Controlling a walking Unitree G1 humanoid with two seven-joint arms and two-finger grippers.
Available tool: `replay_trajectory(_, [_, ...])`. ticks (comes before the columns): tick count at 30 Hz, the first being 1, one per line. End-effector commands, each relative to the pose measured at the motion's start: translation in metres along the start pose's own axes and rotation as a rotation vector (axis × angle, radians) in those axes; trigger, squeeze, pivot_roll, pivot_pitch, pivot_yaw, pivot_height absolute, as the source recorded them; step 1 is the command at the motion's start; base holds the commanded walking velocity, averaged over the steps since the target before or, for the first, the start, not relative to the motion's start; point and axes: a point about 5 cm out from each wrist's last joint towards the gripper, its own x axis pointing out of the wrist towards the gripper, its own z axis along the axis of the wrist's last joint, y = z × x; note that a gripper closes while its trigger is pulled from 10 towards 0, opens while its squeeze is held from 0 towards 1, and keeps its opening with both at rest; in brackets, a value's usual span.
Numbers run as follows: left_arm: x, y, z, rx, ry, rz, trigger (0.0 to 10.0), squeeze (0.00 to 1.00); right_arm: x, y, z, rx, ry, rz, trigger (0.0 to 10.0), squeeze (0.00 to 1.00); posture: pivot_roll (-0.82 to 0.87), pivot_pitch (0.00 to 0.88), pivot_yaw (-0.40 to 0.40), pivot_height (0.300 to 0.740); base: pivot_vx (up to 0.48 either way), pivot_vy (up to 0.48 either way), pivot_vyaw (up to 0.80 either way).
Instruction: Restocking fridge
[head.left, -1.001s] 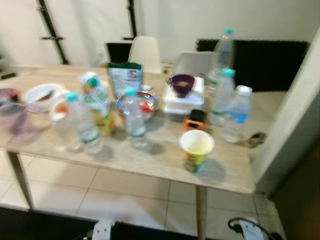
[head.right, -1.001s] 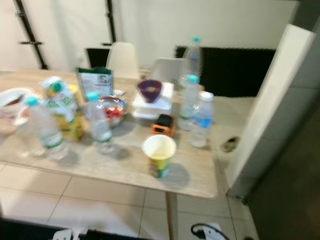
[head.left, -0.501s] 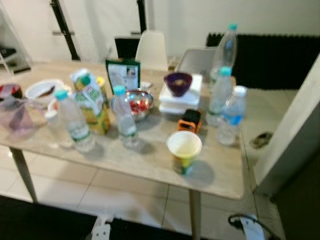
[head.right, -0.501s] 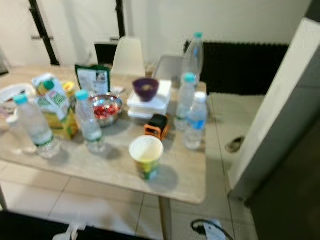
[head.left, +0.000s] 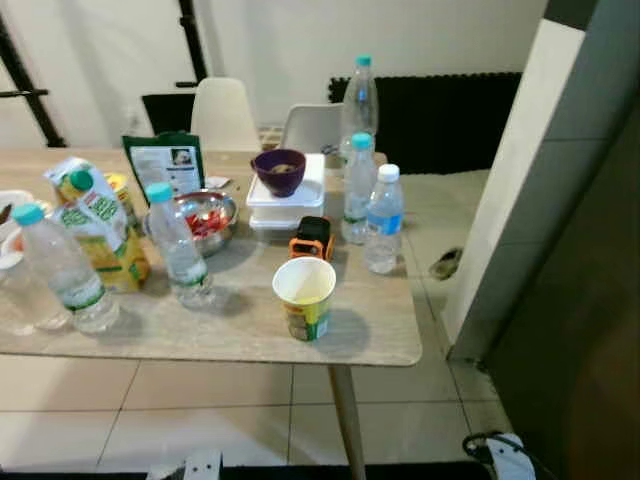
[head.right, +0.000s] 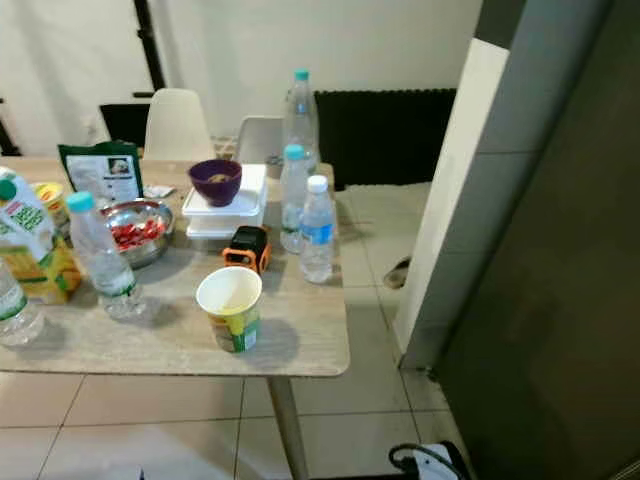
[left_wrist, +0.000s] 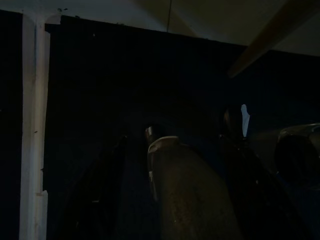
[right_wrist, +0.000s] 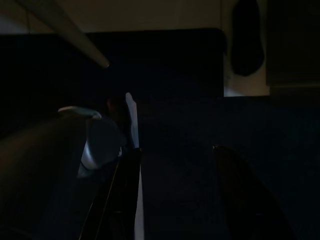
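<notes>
Left eye view: the wooden tabletop (head.left: 240, 330) is being shown crowded with goods. A paper cup (head.left: 305, 297) is being seen near the front edge, a white-capped water bottle (head.left: 383, 219) just behind it, a juice carton (head.left: 100, 225) far left. In the dark wrist views, the left pincer (left_wrist: 170, 200) and right pincer (right_wrist: 175, 195) are being held with fingers spread apart, gripping nothing.

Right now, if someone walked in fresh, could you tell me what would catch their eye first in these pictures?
Probably the crowded light wooden table, dotted with clear plastic water bottles with teal caps. At its near edge stands an open yellow-and-green paper cup, with a small orange-and-black gadget just behind it. Farther back, a purple bowl sits on a stack of white lidded containers.
</notes>
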Motion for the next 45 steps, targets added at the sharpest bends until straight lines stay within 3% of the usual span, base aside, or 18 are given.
replay_trajectory(1, [-0.001, 0.001, -0.005, 0.008, 0.014, 0.004, 10.0, 0.00, -0.001, -0.010, 0.013, 0.043, -0.046, -0.059, 10.0, 0.00, 0.02, 0.000, 0.008, 0.740, 0.000, 0.000, 0.00])
replay_trajectory(7, [-0.001, 0.001, -0.004, 0.011, 0.014, 0.004, 10.0, 0.00, -0.013, -0.056, 0.066, 0.133, -0.243, -0.259, 10.0, 0.00, 0.02, 0.000, 0.007, 0.740, 0.000, 0.000, 0.00])
replay_trajectory(9, [-0.001, 0.002, -0.004, 0.014, 0.016, 0.005, 10.0, 0.00, -0.016, -0.062, 0.074, 0.138, -0.274, -0.280, 10.0, 0.00, 0.02, 0.000, 0.007, 0.740, 0.000, 0.000, 0.00])
replay_trajectory(11, [-0.001, 0.001, -0.005, 0.014, 0.020, 0.002, 10.0, 0.00, -0.029, -0.081, 0.112, 0.124, -0.395, -0.370, 10.0, 0.00, 0.02, 0.000, 0.007, 0.740, 0.000, 0.000, 0.00])
replay_trajectory(15, [-0.001, 0.001, -0.005, 0.013, 0.021, 0.000, 10.0, 0.00, -0.039, -0.089, 0.138, 0.155, -0.490, -0.389, 10.0, 0.00, 0.02, 0.000, 0.007, 0.740, 0.000, 0.000, 0.00])
replay_trajectory(18, [-0.001, 0.001, -0.006, 0.011, 0.023, 0.000, 10.0, 0.00, -0.055, -0.092, 0.178, 0.226, -0.650, -0.353, 10.0, 0.05, 0.03, 0.000, 0.005, 0.740, 0.000, 0.000, 0.00])
replay_trajectory(20, [-0.001, 0.001, -0.006, 0.010, 0.023, -0.001, 10.0, 0.00, -0.073, -0.089, 0.218, 0.303, -0.823, -0.242, 10.0, 1.00, 0.03, 0.000, 0.005, 0.740, 0.000, 0.000, 0.00])
replay_trajectory(23, [-0.001, 0.001, -0.006, 0.010, 0.023, 0.000, 10.0, 0.00, -0.083, -0.086, 0.235, 0.330, -0.902, -0.182, 10.0, 1.00, 0.03, 0.000, 0.008, 0.740, 0.000, 0.000, 0.00])
replay_trajectory(25, [-0.001, 0.001, -0.006, 0.011, 0.021, 0.000, 10.0, 0.00, -0.109, -0.081, 0.273, 0.374, -1.083, -0.047, 10.0, 1.00, 0.03, 0.000, 0.006, 0.740, 0.000, 0.000, 0.00])
replay_trajectory(28, [-0.001, 0.001, -0.006, 0.010, 0.021, 0.000, 10.0, 0.00, -0.125, -0.076, 0.292, 0.375, -1.174, 0.029, 10.0, 1.00, 0.03, 0.000, 0.006, 0.740, 0.000, 0.000, 0.00])
replay_trajectory(29, [-0.001, 0.001, -0.006, 0.009, 0.020, 0.000, 10.0, 0.00, -0.146, -0.069, 0.314, 0.358, -1.288, 0.141, 10.0, 1.00, 0.03, 0.000, 0.006, 0.740, 0.000, 0.000, 0.00])
replay_trajectory(35, [-0.001, 0.001, -0.007, 0.008, 0.021, -0.002, 10.0, 0.00, -0.167, -0.055, 0.333, 0.302, -1.395, 0.291, 10.0, 1.00, 0.03, 0.000, 0.006, 0.740, 0.000, 0.000, 0.00])
replay_trajectory(37, [-0.001, 0.001, -0.007, 0.007, 0.023, -0.004, 10.0, 0.00, -0.180, -0.036, 0.346, 0.208, -1.455, 0.425, 10.0, 1.00, 0.02, 0.000, 0.004, 0.740, 0.000, 0.000, 0.00])
replay_trajectory(41, [-0.001, 0.000, -0.007, 0.007, 0.023, -0.006, 10.0, 0.00, -0.183, -0.015, 0.352, 0.096, -1.443, 0.490, 10.0, 1.00, 0.02, 0.000, 0.004, 0.740, 0.000, 0.000, 0.00])
replay_trajectory(42, [-0.001, 0.000, -0.007, 0.008, 0.023, -0.006, 10.0, 0.00, -0.182, -0.008, 0.354, 0.055, -1.425, 0.486, 10.0, 0.17, 0.02, 0.000, 0.004, 0.740, 0.000, 0.000, 0.00])
replay_trajectory(43, [-0.001, 0.000, -0.007, 0.008, 0.023, -0.006, 10.0, 0.00, -0.182, -0.008, 0.354, 0.055, -1.425, 0.486, 10.0, 0.17, 0.02, 0.000, 0.004, 0.740, 0.000, 0.000, 0.00])
replay_trajectory(44, [-0.001, 0.000, -0.007, 0.007, 0.024, -0.007, 10.0, 0.00, -0.180, 0.002, 0.355, 0.009, -1.401, 0.483, 10.0, 0.00, 0.02, 0.000, 0.004, 0.740, 0.000, 0.000, 0.00])
replay_trajectory(45, [-0.001, 0.000, -0.007, 0.007, 0.024, -0.007, 10.0, 0.00, -0.178, 0.008, 0.356, -0.017, -1.386, 0.480, 10.0, 0.00, 0.02, 0.000, 0.004, 0.740, 0.000, 0.000, 0.00])
